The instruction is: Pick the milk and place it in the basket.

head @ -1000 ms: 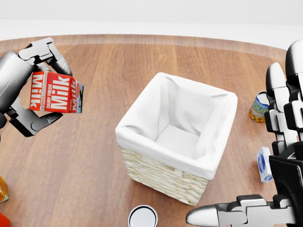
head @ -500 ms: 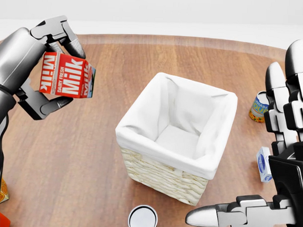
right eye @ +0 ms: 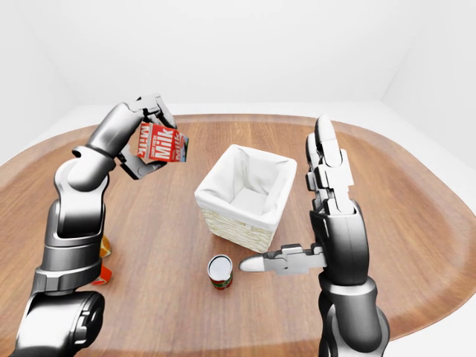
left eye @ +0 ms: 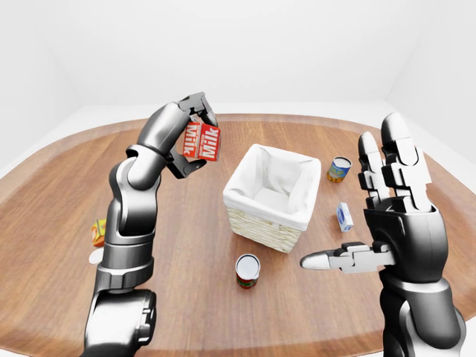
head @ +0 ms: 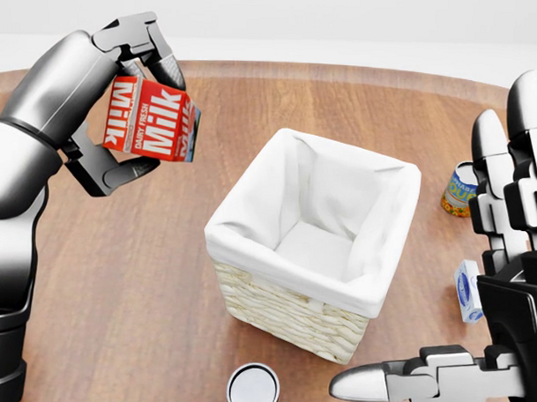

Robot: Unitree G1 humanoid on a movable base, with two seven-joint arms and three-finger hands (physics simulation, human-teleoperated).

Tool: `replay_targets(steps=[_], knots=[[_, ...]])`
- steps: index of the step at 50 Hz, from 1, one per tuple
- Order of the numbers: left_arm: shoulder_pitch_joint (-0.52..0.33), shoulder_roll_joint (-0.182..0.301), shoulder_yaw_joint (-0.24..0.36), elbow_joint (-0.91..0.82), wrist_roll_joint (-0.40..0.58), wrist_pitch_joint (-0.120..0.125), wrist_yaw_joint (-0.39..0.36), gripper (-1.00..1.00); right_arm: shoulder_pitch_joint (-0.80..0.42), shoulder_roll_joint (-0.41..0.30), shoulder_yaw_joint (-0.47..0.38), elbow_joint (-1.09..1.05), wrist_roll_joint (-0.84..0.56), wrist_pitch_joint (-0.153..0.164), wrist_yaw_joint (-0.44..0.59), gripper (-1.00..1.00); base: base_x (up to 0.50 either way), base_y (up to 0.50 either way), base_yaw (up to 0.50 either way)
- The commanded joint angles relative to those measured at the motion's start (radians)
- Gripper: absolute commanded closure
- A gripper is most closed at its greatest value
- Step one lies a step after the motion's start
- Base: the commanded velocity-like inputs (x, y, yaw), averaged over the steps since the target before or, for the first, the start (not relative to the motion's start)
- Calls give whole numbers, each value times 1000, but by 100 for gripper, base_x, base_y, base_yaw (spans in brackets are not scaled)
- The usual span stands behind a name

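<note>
Left hand (head: 122, 99) grips milk (head: 152, 119) (airborne) beside basket (head: 250, 231).

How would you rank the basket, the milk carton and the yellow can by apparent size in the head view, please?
1. Basket, clearly largest.
2. Milk carton, held aloft in the left hand, so nearness may enlarge it.
3. Yellow can, smallest, partly hidden behind the right hand.

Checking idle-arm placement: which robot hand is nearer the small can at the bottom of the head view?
Right. The right robot hand, open, has its thumb just right of the small pale-topped can; the left robot hand is raised at upper left, shut on the red milk carton.
</note>
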Motion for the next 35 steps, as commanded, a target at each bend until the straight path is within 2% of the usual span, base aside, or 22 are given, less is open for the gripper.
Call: replay_targets(steps=[1, 25, 35], knots=[[-35, -31, -10, 2, -6, 0, 32, 100, 0, 0, -1, 1, -1, 0, 0, -100, 0, 0, 0], [-67, -101, -61, 26, 45, 0, 19, 100, 0, 0, -1, 6, -2, 0, -3, -100, 0, 0, 0], [-77, -117, -69, 36, 54, 0, 18, 100, -3, 0, -3, 0, 0, 0, -2, -100, 0, 0, 0]])
